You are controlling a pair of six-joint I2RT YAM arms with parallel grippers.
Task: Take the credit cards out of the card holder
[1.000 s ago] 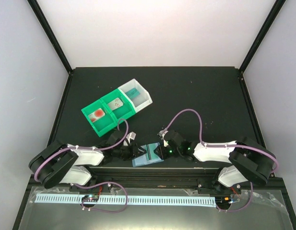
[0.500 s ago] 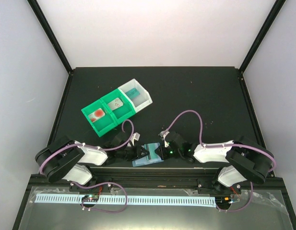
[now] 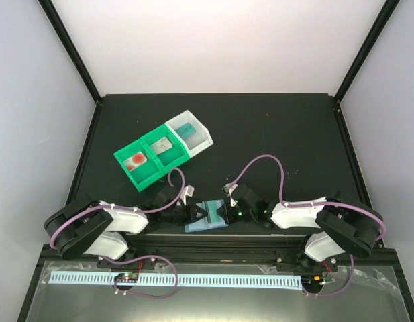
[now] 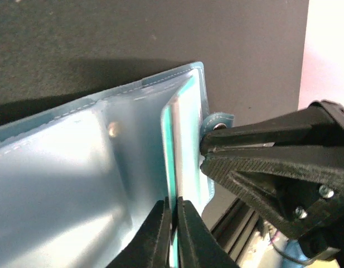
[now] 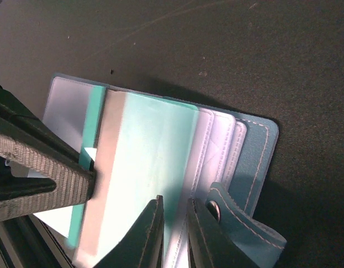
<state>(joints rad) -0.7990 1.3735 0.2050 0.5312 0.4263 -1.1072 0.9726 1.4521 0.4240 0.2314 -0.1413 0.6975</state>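
Observation:
The slate-blue card holder (image 3: 208,219) lies open near the table's front edge, between both grippers. My left gripper (image 4: 173,202) is shut on the edge of a teal credit card (image 4: 170,145) that stands out of a translucent sleeve of the holder (image 4: 77,167). In the right wrist view the same card (image 5: 144,162) shows pale teal with a brownish stripe, and a left finger (image 5: 54,170) pinches its left edge. My right gripper (image 5: 174,220) is shut on the sleeve edges beside the snap tab (image 5: 238,220). Any other credit card is hidden.
Two joined green trays (image 3: 153,173) and a white tray (image 3: 201,142) holding small items stand at the back left. The table's front edge with its metal rail (image 4: 244,223) runs just in front of the holder. The two gripper tips nearly touch over the holder.
The left gripper has closed on the teal card's edge. The right gripper has narrowed onto the sleeves. The holder has stayed in place.

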